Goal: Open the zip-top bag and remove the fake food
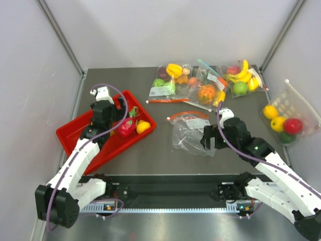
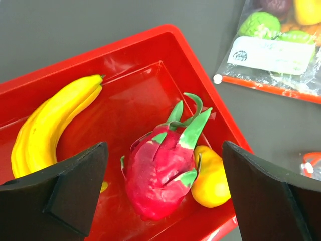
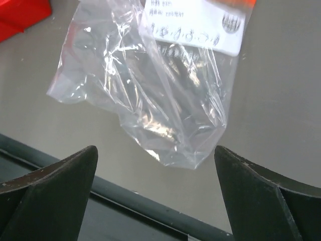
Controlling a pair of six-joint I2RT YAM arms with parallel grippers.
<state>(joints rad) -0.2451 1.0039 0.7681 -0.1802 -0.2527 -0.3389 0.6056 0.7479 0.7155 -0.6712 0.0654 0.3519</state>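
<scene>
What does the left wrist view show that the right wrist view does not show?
Only left wrist: the banana, the dragon fruit and the small yellow-orange fruit, all lying in the red tray. Only right wrist: the clear body of the zip-top bag, crumpled on the grey table and seemingly empty, with its white label. Both: the grey table and the red tray, only a corner of it in the right wrist view.

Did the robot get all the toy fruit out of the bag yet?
It looks that way. The zip-top bag looks empty. The banana, dragon fruit and small yellow-orange fruit all sit in the red tray. Nothing is being held: the left hand is open over the tray, and the right hand is open over the bag. Nothing looks left to take out.
</scene>
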